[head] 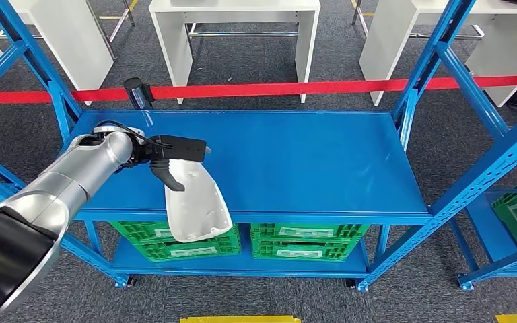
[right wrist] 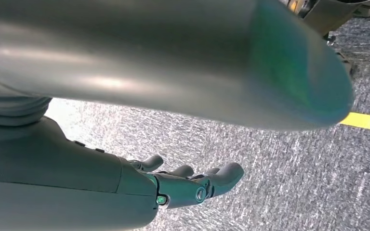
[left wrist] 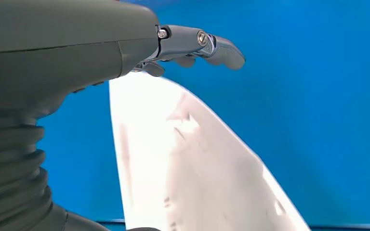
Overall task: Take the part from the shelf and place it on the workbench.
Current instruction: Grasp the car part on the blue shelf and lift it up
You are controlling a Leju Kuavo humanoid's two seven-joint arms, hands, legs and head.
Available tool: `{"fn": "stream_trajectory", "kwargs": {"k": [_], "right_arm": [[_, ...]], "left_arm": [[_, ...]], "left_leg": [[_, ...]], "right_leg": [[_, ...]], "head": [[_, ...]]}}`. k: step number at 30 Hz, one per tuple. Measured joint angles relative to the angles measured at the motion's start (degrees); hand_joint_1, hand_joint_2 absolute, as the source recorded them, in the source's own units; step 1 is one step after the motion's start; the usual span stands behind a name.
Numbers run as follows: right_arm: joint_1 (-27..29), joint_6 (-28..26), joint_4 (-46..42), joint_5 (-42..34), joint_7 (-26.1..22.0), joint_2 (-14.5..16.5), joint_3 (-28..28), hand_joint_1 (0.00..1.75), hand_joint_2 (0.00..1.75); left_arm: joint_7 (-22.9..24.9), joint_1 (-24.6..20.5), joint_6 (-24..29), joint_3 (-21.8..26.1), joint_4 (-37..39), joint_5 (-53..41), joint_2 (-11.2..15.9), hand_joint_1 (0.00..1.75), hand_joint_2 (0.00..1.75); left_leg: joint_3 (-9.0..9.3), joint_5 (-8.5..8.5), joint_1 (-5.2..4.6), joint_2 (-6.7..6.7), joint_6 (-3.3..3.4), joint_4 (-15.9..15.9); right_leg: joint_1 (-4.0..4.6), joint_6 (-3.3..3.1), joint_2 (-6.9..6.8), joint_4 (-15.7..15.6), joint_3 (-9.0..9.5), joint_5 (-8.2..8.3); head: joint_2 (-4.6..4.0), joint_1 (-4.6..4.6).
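Observation:
The part (head: 198, 205) is a long white moulded shell lying on the blue shelf top (head: 309, 161); its wide end overhangs the shelf's front edge. My left hand (head: 171, 155) is at the part's narrow far end, with the dark fingers stretched out straight above it and the thumb curved down onto its top. In the left wrist view the fingers (left wrist: 221, 45) are extended just above the white part (left wrist: 188, 163), not wrapped round it. My right hand (right wrist: 173, 185) hangs over grey carpet, its fingers loosely apart and holding nothing.
Green crates (head: 296, 242) sit on the shelf's lower level. Blue uprights and braces (head: 417, 87) frame both sides. A red barrier tape (head: 309, 87) and white tables (head: 235, 20) lie beyond. A second blue rack (head: 511, 202) stands at the right. A yellow floor line (right wrist: 368, 121) crosses the carpet.

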Motion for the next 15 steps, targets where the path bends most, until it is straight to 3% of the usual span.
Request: {"fn": "stream_trajectory", "kwargs": {"k": [15], "right_arm": [[0.02, -0.21, 0.00, -0.01, 0.19, 0.66, 0.00, 0.00, 0.00]], "left_arm": [[-0.58, 3.23, 2.04, -1.98, 0.34, -0.13, -1.21, 0.00, 1.75]], "left_leg": [[0.00, 0.00, 0.00, 0.00, 0.00, 0.00]], "right_leg": [[0.00, 0.00, 0.00, 0.00, -0.01, 0.00]], "head": [[0.00, 0.00]]}}
